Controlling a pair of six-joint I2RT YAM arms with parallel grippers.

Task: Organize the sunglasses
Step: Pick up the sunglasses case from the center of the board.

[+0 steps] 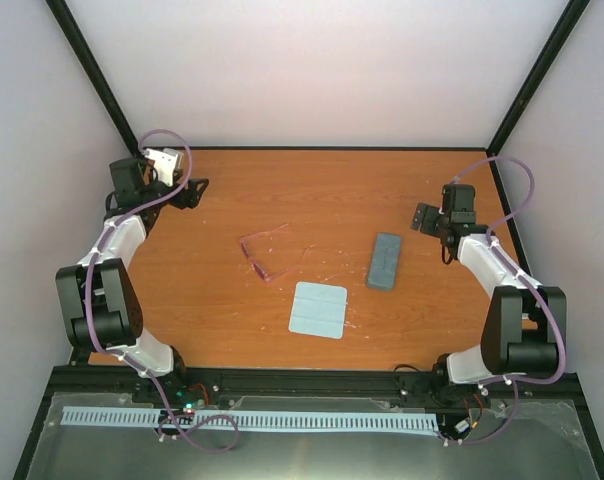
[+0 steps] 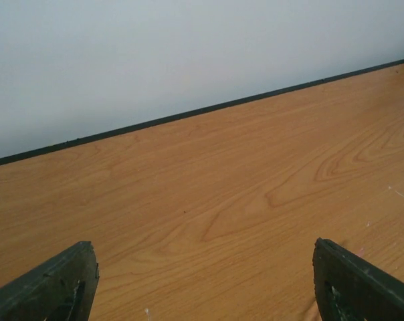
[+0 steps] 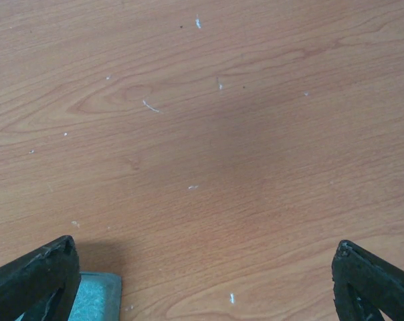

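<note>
Soft, even light all round
Overhead shot's a bit grainy and washed out, table [image 1: 232,330] evenly lit. Right wrist view is sharp, with a faint broad shadow across the wood.

Sunglasses [image 1: 265,255] on bench [image 1: 312,185], left of centre. Case [image 1: 384,261] to right, well apart. Cloth [image 1: 317,309] nearer arm bases, between them. Left end effector [image 1: 194,190] over far-left corner; right end effector [image 1: 424,218] just beyond case.

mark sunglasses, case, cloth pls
sunglasses [image 1: 261,254]: top external view, lens area inside the pink frame.
case [image 1: 384,261]: top external view, middle of its top face.
cloth [image 1: 317,309]: top external view, centre of the square.
</note>
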